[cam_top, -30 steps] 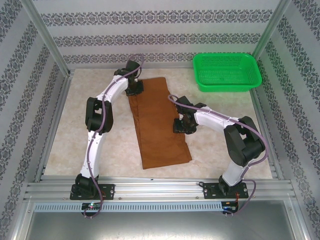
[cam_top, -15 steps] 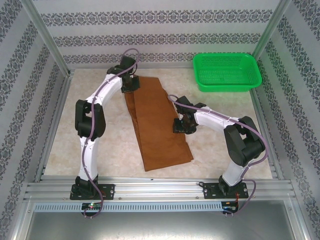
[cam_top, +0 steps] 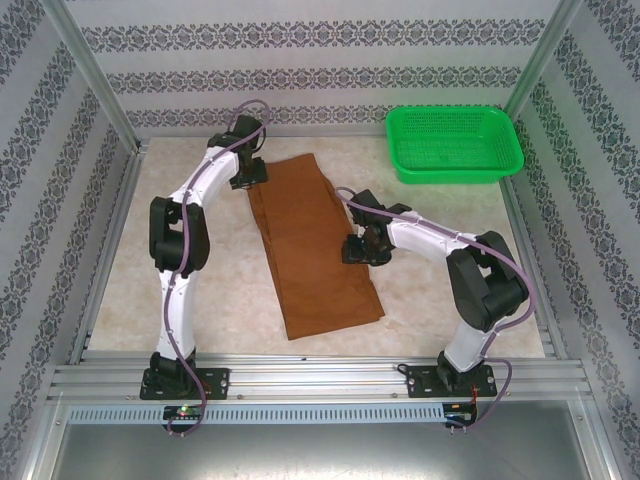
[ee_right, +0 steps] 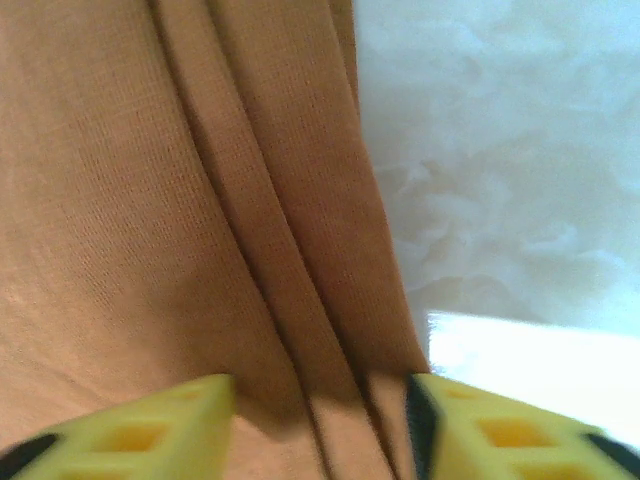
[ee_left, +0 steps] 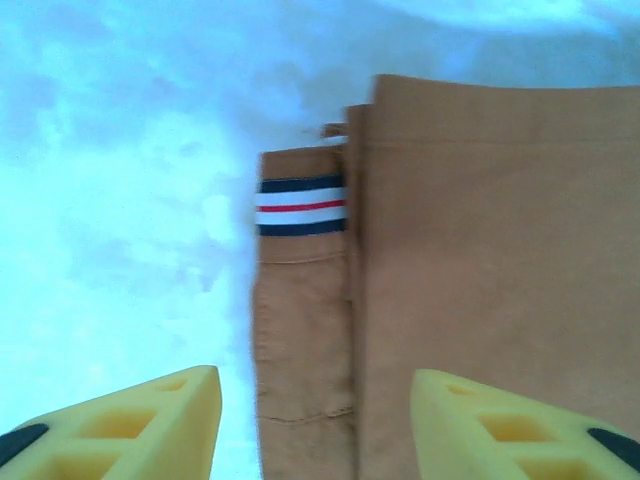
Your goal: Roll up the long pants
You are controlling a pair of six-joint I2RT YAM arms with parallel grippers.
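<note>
Left of the green basket [cam_top: 455, 172], the long pants [cam_top: 318, 245] lay flat on the worktop [cam_top: 120, 270], left pincer [ee_left: 315, 390] and right pincer [ee_right: 318, 390] agape at their edges; grabbing one layer might skew the roll.

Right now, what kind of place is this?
Likely a robot lab cell dressed as a room: aluminium frame posts hold wallpapered panels, with left arm and right arm bolted to a rail beside long pants on a marble-look table.

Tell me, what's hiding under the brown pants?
The long pants lie flat on the pale table, which shows all around them. Anything right beneath the cloth is covered, so I cannot tell.
</note>
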